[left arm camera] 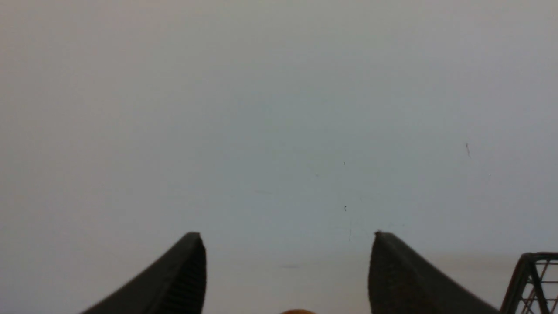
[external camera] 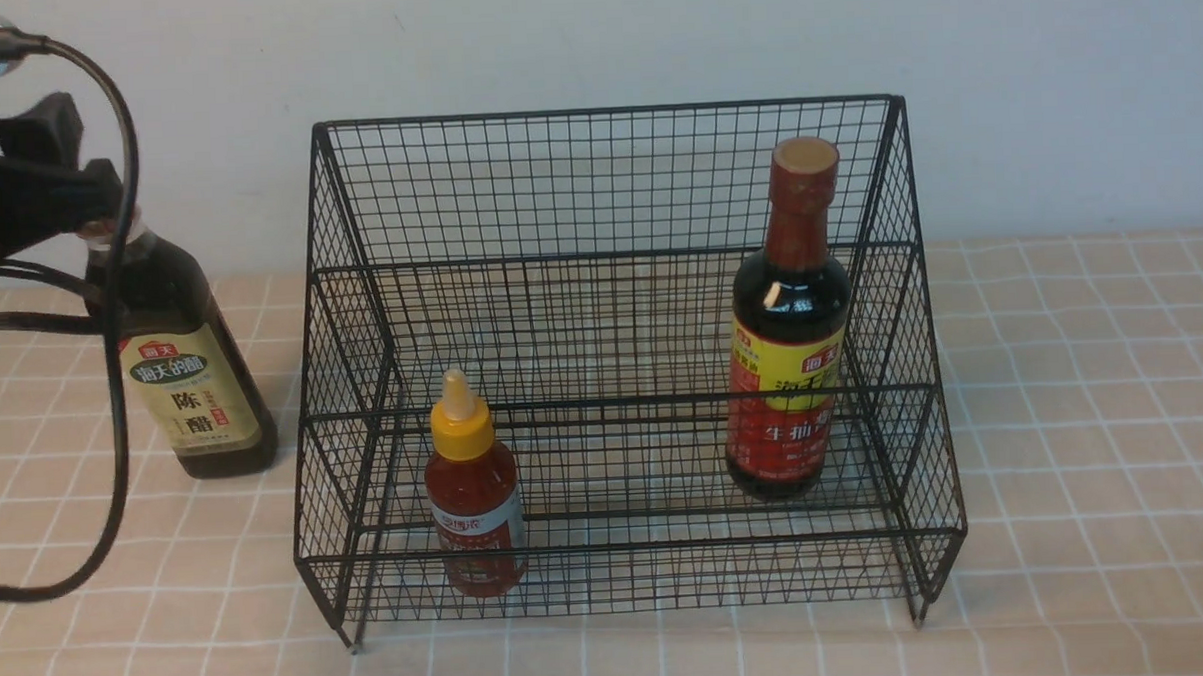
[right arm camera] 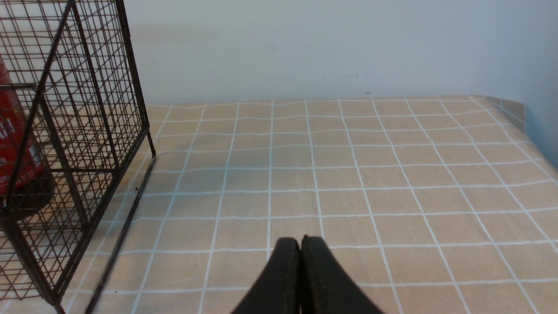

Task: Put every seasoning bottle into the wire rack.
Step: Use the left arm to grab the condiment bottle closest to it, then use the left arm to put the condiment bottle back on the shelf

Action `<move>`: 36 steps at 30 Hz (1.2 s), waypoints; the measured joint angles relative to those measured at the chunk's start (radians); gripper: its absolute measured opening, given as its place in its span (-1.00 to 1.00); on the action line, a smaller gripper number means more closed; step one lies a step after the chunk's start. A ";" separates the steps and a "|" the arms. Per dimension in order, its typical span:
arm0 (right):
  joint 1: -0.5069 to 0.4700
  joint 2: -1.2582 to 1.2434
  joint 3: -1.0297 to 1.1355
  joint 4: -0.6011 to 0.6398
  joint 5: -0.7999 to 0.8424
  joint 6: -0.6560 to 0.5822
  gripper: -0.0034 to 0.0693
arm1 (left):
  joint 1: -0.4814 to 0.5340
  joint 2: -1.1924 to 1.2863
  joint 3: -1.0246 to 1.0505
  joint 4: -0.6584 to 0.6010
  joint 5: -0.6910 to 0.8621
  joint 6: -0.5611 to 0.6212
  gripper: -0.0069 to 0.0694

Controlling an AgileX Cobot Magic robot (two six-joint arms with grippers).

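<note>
The black wire rack (external camera: 606,178) stands mid-table. Inside it, the small red sauce bottle (external camera: 474,503) with a yellow nozzle cap stands at the front left, and the tall dark bottle with the red neck (external camera: 789,321) stands on the right. The dark bottle with the beige label (external camera: 188,382) stands on the table left of the rack, tilted slightly. My left gripper (external camera: 97,211) is at its top and hides the cap there. In the left wrist view that gripper (left arm camera: 287,235) is open, with a sliver of the cap (left arm camera: 298,311) low between the fingers. My right gripper (right arm camera: 301,242) is shut and empty.
A beige checked cloth (external camera: 1064,412) covers the table, and a pale wall rises behind it. The rack's side (right arm camera: 87,131) stands near my right gripper, with the red label (right arm camera: 13,144) showing through the mesh. A black cable (external camera: 113,395) loops down in front of the beige-label bottle.
</note>
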 joint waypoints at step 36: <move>0.000 0.000 0.000 0.000 0.000 0.000 -0.95 | -0.003 0.078 -0.182 0.019 0.250 -0.019 -0.02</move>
